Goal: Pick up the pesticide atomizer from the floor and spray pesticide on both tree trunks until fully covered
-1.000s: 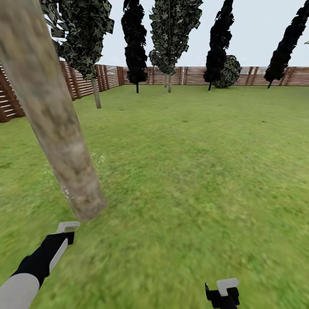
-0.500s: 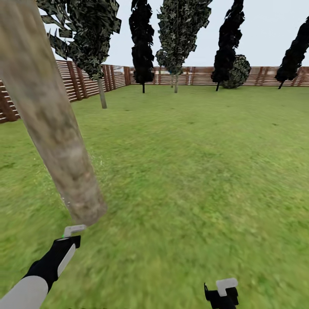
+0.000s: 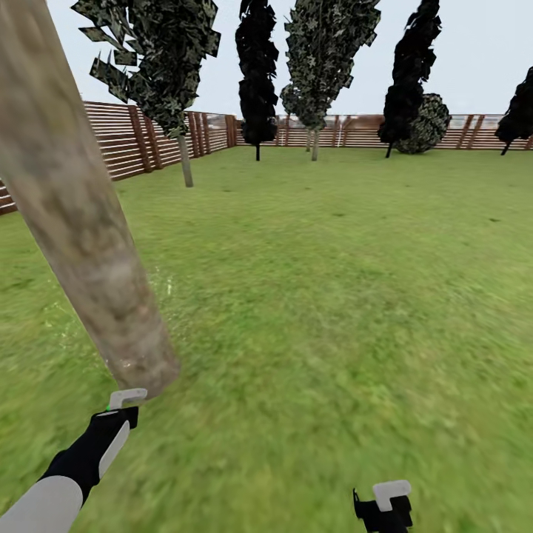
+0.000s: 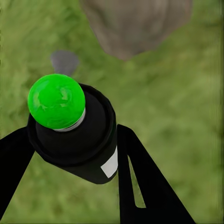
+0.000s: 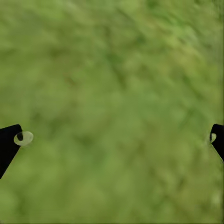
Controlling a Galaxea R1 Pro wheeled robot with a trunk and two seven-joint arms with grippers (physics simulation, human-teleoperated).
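Left gripper (image 4: 70,154) clamped on the atomizer (image 4: 72,128), nozzle close to the trunk (image 3: 89,244) base on the lawn (image 3: 333,296); right gripper (image 5: 112,140) spread wide over grass; view panned since earlier, left arm shifted slightly, right arm unchanged.

The near tree trunk (image 3: 81,222) runs past the top edge.

You're out in a fenced garden. Green lawn (image 3: 333,296) runs to a slatted wooden fence (image 3: 141,137). Tall trees (image 3: 326,52) line it.
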